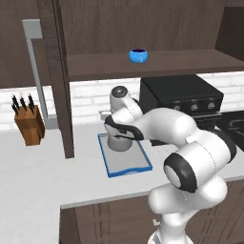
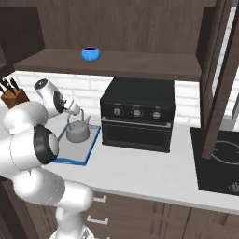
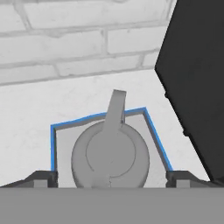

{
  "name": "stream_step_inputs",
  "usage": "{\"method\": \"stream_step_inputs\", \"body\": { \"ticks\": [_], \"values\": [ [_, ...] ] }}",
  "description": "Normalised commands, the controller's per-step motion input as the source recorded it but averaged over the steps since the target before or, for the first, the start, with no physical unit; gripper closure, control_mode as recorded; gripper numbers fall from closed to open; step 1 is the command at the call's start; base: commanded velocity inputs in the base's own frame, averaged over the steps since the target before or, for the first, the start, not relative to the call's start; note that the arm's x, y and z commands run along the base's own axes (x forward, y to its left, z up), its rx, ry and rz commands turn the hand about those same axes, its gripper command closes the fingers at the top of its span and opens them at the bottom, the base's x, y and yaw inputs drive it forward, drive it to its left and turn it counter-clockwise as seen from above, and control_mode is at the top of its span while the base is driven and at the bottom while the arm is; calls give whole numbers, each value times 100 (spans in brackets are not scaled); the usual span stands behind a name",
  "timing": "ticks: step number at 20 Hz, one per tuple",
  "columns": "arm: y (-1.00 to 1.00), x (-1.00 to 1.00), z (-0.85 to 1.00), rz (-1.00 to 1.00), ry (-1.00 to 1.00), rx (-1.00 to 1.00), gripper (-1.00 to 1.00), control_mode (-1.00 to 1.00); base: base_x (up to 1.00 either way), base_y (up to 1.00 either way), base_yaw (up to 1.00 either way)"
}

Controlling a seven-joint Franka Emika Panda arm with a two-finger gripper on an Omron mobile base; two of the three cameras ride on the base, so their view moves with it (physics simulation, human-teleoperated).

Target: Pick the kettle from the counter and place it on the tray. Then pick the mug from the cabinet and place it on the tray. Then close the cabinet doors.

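Note:
The grey kettle stands upright on the blue-rimmed tray, at the tray's far end near the brick wall. My gripper hangs just above it, open, with a fingertip on either side of the kettle body and neither touching it. In the right base view the kettle rests on the tray under my gripper. My arm partly hides the kettle in the left base view. The blue mug sits on the shelf of the cabinet, whose doors stand open.
A black oven box stands on the counter right beside the tray. A wooden knife block is at the left by the wall. A dark cooktop lies at the right. The right cabinet door juts out above it.

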Motion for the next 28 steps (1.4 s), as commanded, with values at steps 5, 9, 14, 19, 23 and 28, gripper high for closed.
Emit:
{"method": "stream_step_inputs", "body": {
  "ticks": [5,9,14,19,23,28],
  "values": [
    [-10,-61,28,11,-1,0,-100,-100,0,0,0],
    [-27,-53,42,28,-7,0,-100,-100,0,0,0],
    [-31,-49,59,27,-13,0,-100,-100,0,0,0],
    [-28,-31,76,5,-14,0,-100,-100,0,0,0],
    [-20,-13,81,0,-4,0,-100,-100,0,0,0],
    [-16,-9,79,0,-1,0,-100,-100,0,0,0]
  ]
}}
